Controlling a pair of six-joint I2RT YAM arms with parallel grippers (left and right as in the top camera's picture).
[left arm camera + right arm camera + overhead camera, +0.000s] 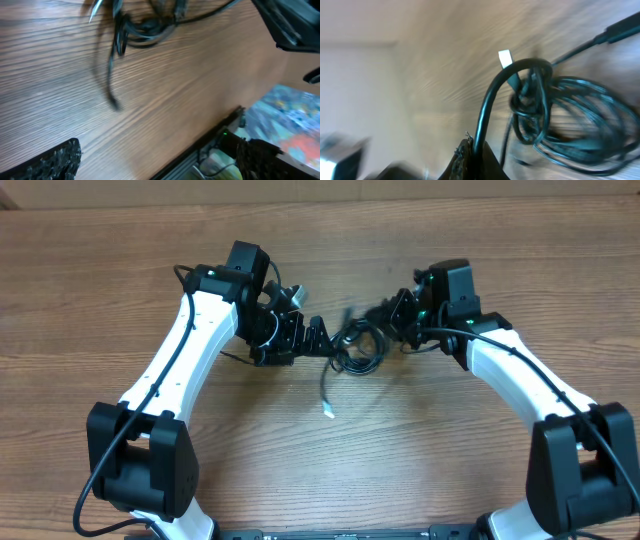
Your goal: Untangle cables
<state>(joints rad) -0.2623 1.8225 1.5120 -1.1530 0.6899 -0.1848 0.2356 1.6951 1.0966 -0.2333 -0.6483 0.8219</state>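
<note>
Cables (pixel 357 345) hang knotted over the table (pixel 200 240) between the two arms. The right gripper (pixel 472 159) is clenched on one strand, likely to draw it from the knot. The left gripper (pixel 308 335) hangs beside the tangle, fingers spread, holding nothing.

Overhead bright, even, sharp, soft shadows; left wrist cables (pixel 119 40) motion-blurred; right wrist heavily smeared, left side washed-out pale

from here i see black cables (pixel 355 345) with one silvery-white tip (pixel 329 413) over a brown tabletop (pixel 420 440) streaked with darker wood grain, the arms (pixel 185 355) white with black joints and small green lights (pixel 210 277), and a blurred multicoloured patch (pixel 295 120) past the tabletop's edge.
</note>
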